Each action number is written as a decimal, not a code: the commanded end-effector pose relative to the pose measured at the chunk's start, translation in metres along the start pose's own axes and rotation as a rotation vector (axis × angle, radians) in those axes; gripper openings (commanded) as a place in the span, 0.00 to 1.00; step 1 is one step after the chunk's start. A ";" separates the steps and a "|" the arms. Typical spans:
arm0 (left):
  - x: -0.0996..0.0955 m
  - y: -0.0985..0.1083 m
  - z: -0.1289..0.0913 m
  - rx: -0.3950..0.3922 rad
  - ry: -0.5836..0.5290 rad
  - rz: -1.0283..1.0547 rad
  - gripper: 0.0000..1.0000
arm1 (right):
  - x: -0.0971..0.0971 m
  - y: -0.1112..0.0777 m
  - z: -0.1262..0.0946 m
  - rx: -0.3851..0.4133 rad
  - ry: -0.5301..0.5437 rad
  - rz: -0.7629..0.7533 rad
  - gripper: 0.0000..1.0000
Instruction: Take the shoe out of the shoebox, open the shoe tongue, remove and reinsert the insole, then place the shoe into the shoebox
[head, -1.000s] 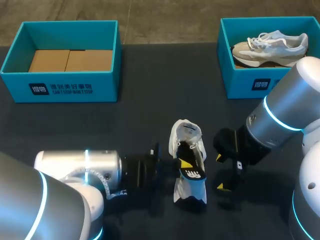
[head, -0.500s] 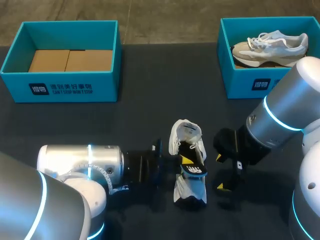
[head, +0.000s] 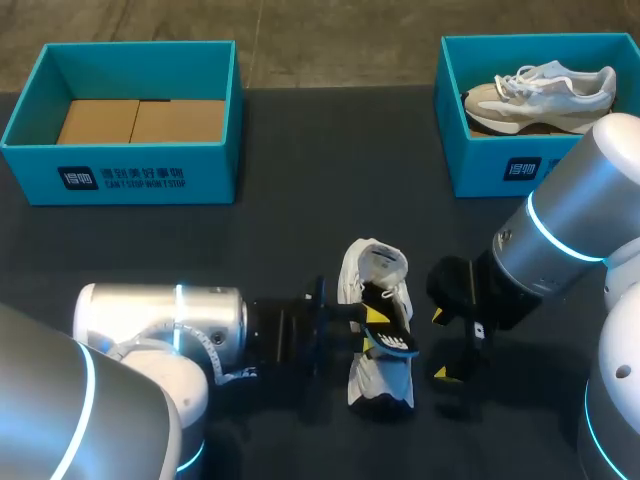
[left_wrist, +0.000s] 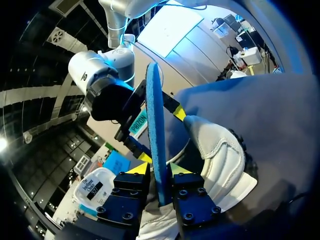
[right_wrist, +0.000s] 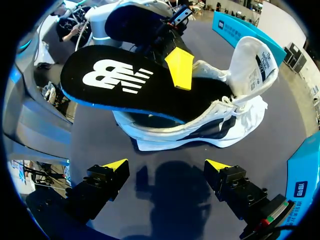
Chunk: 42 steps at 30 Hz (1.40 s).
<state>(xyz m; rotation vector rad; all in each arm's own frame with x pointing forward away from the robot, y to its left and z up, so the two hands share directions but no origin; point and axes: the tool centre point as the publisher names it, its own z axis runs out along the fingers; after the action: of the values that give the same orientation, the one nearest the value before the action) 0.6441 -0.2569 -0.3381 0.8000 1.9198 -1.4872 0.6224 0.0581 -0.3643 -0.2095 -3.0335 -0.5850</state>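
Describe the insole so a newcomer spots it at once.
On the dark table, near its front edge, a white shoe lies between the two arms. The insole sticks out of it, pinched in the left hand: a flat black sheet with white print and a blue underside.

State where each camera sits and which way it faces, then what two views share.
Head view: above and behind, looking down on the dark table; left gripper and right gripper show.
Left wrist view: on the left wrist, looking along its gripper, shut on the black, blue-backed insole.
Right wrist view: on the right wrist, past its open gripper, facing the white sneaker.
Both wrist views share insole and sneaker.
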 end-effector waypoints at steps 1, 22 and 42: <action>0.000 -0.007 -0.008 0.008 -0.004 0.005 0.24 | 0.001 0.000 0.001 0.001 -0.002 0.001 1.00; 0.001 -0.029 -0.002 -0.012 0.030 0.028 0.20 | 0.001 0.000 0.001 0.001 -0.002 0.001 1.00; 0.002 0.011 0.006 -0.097 0.029 0.052 0.00 | 0.001 0.000 0.001 0.001 -0.002 0.001 1.00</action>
<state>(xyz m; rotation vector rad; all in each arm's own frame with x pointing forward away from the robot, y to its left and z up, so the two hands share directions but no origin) 0.6474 -0.2498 -0.3447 0.8297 1.9455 -1.3659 0.6224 0.0581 -0.3644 -0.2095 -3.0335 -0.5850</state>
